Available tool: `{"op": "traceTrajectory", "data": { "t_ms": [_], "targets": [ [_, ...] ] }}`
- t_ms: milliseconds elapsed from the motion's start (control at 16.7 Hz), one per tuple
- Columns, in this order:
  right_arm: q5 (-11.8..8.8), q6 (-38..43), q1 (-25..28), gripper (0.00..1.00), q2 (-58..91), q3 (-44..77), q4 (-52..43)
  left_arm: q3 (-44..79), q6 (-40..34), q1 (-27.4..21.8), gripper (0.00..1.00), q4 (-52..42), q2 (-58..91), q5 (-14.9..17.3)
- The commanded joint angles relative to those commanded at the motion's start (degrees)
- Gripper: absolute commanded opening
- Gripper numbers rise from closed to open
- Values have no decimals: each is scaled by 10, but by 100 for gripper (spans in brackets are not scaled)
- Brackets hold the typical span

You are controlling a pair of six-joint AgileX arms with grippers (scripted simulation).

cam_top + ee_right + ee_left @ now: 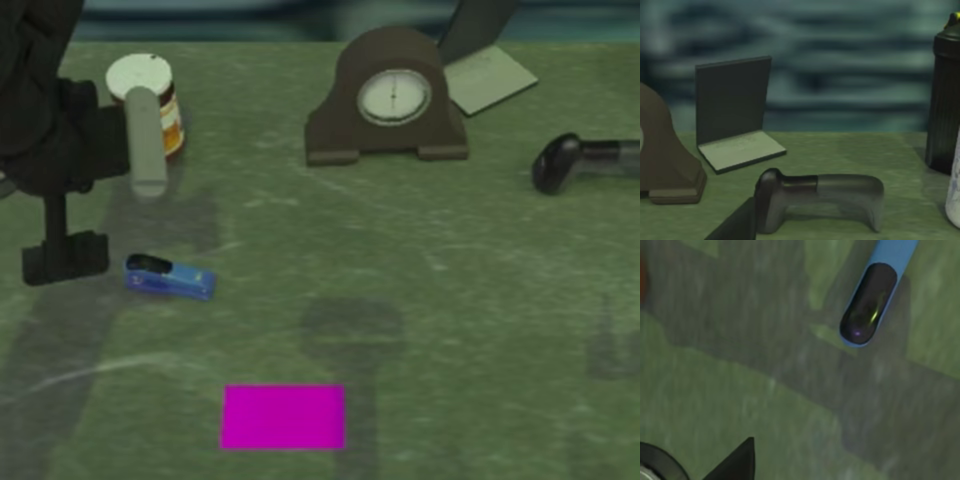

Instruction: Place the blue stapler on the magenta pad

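The blue stapler [170,278] lies flat on the green table at the left, its dark rounded end [867,307] pointing left. My left gripper [65,258] hangs just left of the stapler, apart from it and holding nothing. Only one dark finger [737,462] shows in the left wrist view, set far to one side, so the jaws stand open. The magenta pad [283,416] lies bare near the front edge, right of the stapler. My right arm is out of the top view. One of its fingers [737,225] shows in the right wrist view, in front of the scanner.
A brown mantel clock [388,100] stands at the back middle. A white-capped orange pill bottle [150,100] sits behind my left arm. At the back right are an open L-shaped thing with a pale base and a dark upright panel and a black scanner [580,162]. A dark canister [945,100] stands beyond the scanner.
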Motion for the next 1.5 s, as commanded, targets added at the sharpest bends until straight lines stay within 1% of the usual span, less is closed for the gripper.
{"op": "traceTrajectory", "data": {
  "t_ms": [180,360,480,840,1020,1320,1500],
  "targets": [
    [0,0,0,100,0,0,0,102,88,-18,100,-68,119,1],
    [0,0,0,100,0,0,0,169,145,-29,100,-111,194,2],
    [0,0,0,100,0,0,0,190,162,-33,100,-123,215,2],
    [0,0,0,100,0,0,0,190,164,-30,100,-121,216,2],
    [0,0,0,100,0,0,0,161,165,-32,100,-81,230,3],
    [0,0,0,100,0,0,0,81,165,-32,100,50,274,3],
    [0,0,0,100,0,0,0,61,166,-32,100,78,287,3]
  ]
}}
